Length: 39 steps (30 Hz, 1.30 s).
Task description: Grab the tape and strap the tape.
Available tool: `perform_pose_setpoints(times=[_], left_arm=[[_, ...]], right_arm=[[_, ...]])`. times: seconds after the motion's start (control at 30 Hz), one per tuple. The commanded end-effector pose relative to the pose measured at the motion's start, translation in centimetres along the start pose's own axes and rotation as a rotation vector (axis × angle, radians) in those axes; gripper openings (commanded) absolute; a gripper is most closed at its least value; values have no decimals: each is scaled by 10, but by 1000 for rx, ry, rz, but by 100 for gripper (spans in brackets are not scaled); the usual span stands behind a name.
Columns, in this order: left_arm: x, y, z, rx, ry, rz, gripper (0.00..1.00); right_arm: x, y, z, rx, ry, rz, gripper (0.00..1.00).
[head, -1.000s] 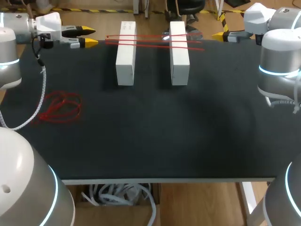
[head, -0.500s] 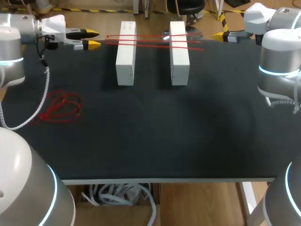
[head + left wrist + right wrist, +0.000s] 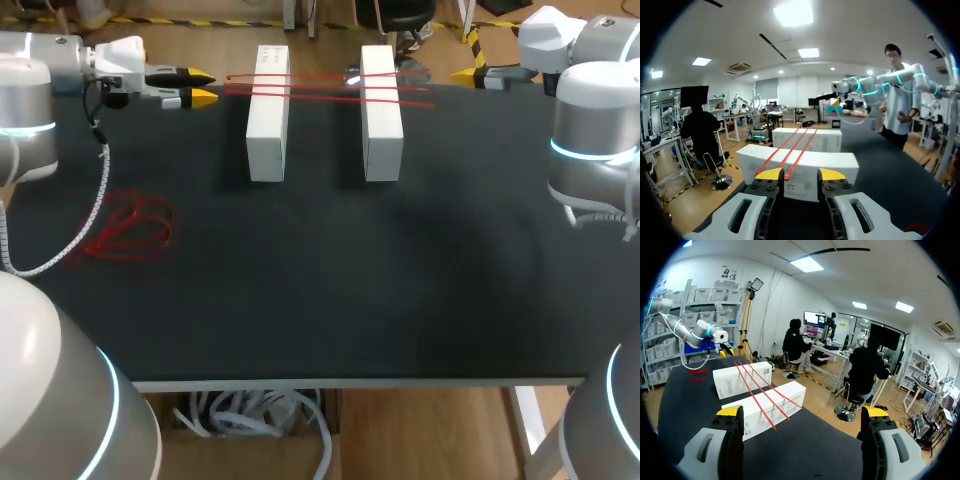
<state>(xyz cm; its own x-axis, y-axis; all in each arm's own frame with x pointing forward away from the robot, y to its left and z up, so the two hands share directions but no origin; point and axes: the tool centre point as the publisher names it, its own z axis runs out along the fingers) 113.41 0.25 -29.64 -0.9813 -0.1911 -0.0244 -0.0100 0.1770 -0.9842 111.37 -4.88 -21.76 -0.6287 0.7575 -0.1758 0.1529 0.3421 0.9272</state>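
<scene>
Head view first: where do the two claws stand?

— The left claw hangs over one far corner of the table, just beside the left box. The right claw is at the other far corner, beside the right box. Each one points toward the boxes from its own side.

— And the tape?

— Three red strips lie across the tops of both boxes, so they are between the two claws. One loose heap of red tape lies flat on the table. It is nearer to the robot than the left claw is, and well apart from it.

— Does the left claw hold something?

— No. In the left wrist view its fingers stand with a narrow gap and nothing is between them. The left box is just ahead of it, not touching, and the ends of the strips lie mostly ahead of the left finger.

— And the right claw?

— In the right wrist view it is wide, with the two fingers far apart, and it is empty. The boxes are ahead of it and apart from it, more in front of one finger than the other. The strips run over them, away toward the left arm. The heap shows on the table beyond the boxes, near that arm.
</scene>
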Motion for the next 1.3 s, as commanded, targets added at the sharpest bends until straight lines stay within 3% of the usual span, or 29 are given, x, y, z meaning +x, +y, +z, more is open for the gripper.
perform_pose_setpoints(times=[0.03, 0.13, 1.3], left_arm=[[-8, 6, 3, 7, 16, -3, 27], [-10, 7, 4, 9, 18, -3, 24], [-20, 19, 17, 19, 52, -17, 25]], right_arm=[[-1, 0, 0, 2, 2, 0, 100], [-1, 0, 0, 2, 2, 0, 100], [-1, 0, 0, 2, 2, 0, 100]])
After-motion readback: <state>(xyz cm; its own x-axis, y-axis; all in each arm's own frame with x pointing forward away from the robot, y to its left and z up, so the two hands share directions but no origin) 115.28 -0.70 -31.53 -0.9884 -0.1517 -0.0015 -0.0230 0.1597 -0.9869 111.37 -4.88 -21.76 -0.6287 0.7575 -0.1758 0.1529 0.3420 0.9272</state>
